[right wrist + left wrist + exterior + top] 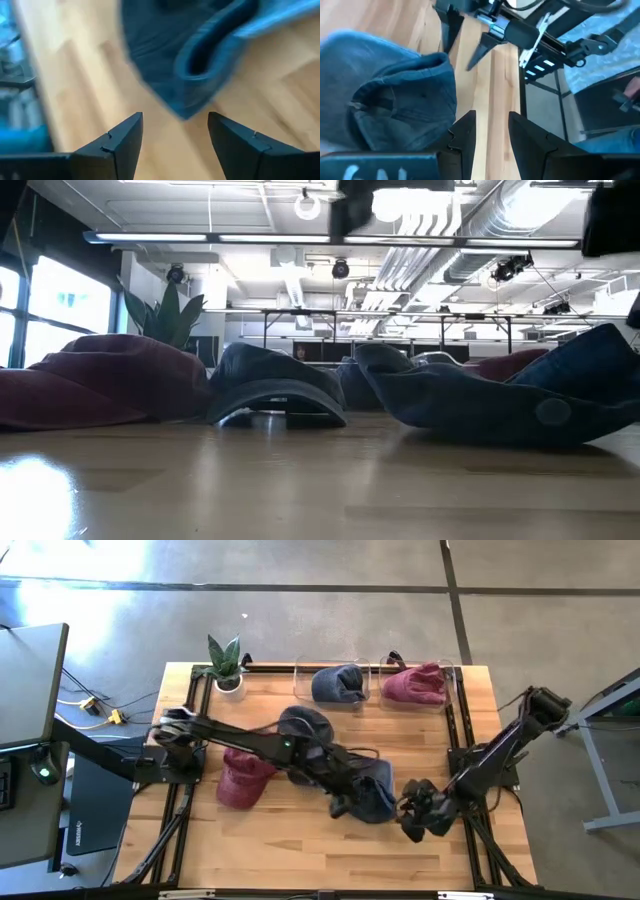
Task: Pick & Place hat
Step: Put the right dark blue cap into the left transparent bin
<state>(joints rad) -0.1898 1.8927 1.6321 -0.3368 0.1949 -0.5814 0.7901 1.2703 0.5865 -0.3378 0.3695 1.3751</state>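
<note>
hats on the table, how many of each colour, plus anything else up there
Blue hats: 3, one in a clear bin, one mid-table, one between the grippers
Red hats: 2, one in a clear bin, one on the wood
Potted plant: 1
Total: 6
</note>
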